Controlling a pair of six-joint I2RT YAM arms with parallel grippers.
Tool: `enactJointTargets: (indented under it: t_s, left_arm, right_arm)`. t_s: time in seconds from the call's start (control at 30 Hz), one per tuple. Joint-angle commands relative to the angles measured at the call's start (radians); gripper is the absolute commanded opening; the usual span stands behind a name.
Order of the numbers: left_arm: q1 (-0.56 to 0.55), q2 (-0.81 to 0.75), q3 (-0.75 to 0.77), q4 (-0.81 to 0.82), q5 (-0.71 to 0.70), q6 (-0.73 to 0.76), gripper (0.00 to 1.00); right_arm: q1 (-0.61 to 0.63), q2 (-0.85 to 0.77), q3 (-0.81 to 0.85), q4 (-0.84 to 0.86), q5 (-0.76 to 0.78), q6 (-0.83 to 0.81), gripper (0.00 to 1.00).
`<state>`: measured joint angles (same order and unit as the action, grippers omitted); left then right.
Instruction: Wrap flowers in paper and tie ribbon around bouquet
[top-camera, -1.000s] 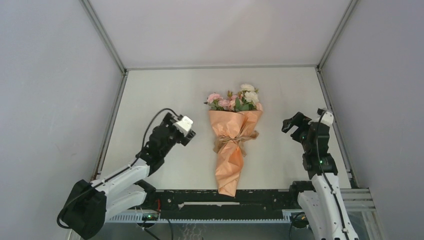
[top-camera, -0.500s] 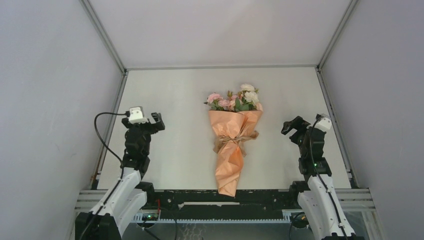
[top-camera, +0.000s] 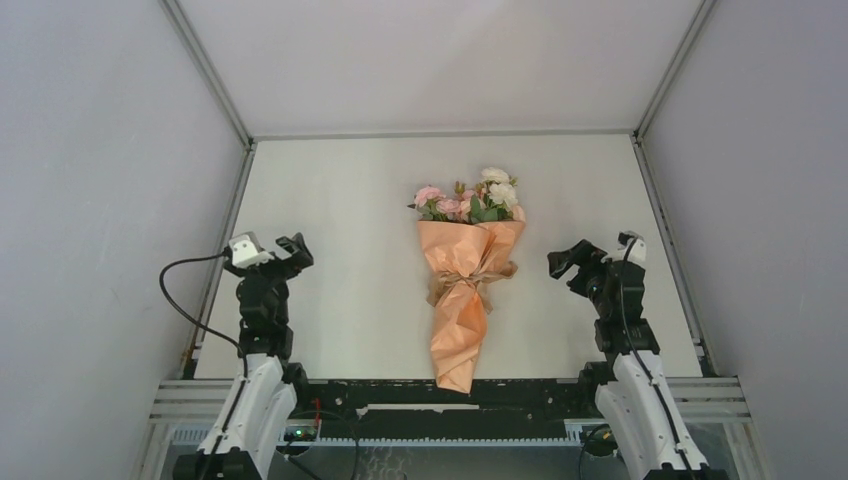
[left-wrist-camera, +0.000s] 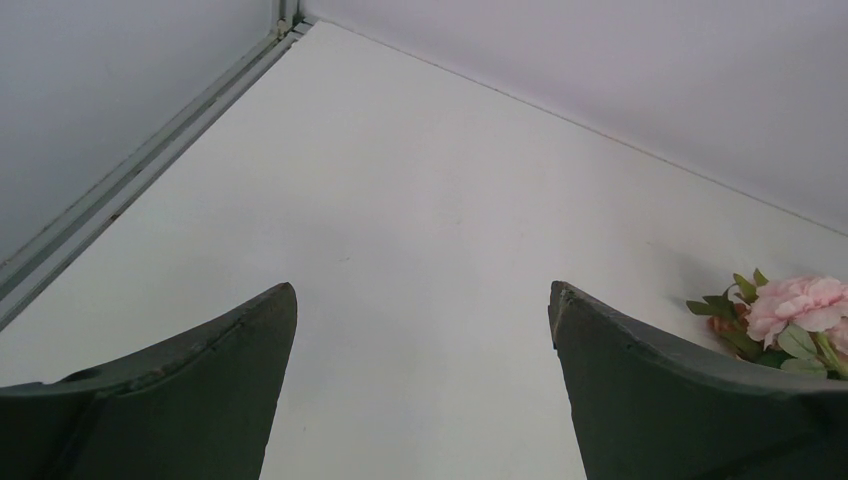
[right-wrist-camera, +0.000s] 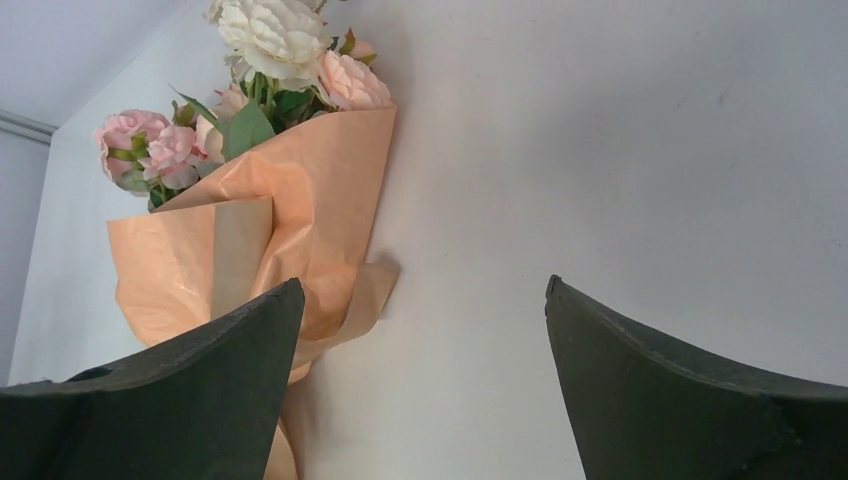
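The bouquet (top-camera: 462, 290) lies in the middle of the table, narrow end toward me. Its orange-tan paper (top-camera: 458, 335) forms a cone, and pink and white flowers (top-camera: 470, 198) show at the far, wide end. A tan ribbon (top-camera: 462, 283) is tied round its waist. My left gripper (top-camera: 292, 250) stands open well to the left of it, nothing between the fingers; its wrist view catches only a pink rose (left-wrist-camera: 795, 310) at the right edge. My right gripper (top-camera: 568, 258) stands open to the right, apart from the bouquet. Its wrist view shows the paper (right-wrist-camera: 300, 200), the flowers (right-wrist-camera: 270, 40) and a ribbon tail (right-wrist-camera: 365, 300).
Grey walls close the table in on three sides. Metal rails run along its left edge (top-camera: 222, 250) and right edge (top-camera: 665, 250). A black rail (top-camera: 520, 395) with both arm bases crosses the near edge, just under the bouquet's tip.
My left arm has swung away from the bouquet to the left. My right gripper has shifted slightly left and nearer. The bouquet has not moved.
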<state>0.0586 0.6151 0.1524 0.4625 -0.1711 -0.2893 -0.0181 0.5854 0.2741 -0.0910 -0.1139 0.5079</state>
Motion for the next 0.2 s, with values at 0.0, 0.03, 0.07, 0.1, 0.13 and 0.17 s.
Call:
enactJointTargets:
  t_s: [0.0, 0.03, 0.07, 0.1, 0.13, 0.17]
  left_arm:
    - [0.01, -0.012, -0.014, 0.061, 0.048, -0.036, 1.0]
    - [0.009, -0.013, -0.014, 0.061, 0.047, -0.037, 1.0]
    - [0.01, -0.014, -0.014, 0.061, 0.047, -0.037, 1.0]
    - [0.01, -0.016, -0.015, 0.061, 0.048, -0.037, 1.0]
    - [0.009, -0.016, -0.016, 0.062, 0.05, -0.036, 1.0]
    - [0.01, -0.017, -0.016, 0.063, 0.054, -0.035, 1.0]
  right_arm:
    - [0.0, -0.039, -0.015, 0.038, 0.007, 0.01, 0.99]
    - [0.0, -0.048, -0.022, 0.045, 0.012, 0.013, 0.99]
    - [0.0, -0.06, -0.031, 0.053, 0.018, 0.013, 0.99]
    - [0.0, -0.072, -0.039, 0.058, 0.027, 0.012, 0.99]
    - [0.0, -0.087, -0.046, 0.059, 0.036, 0.009, 0.99]
    - [0.0, -0.101, -0.047, 0.055, 0.044, 0.006, 0.99]
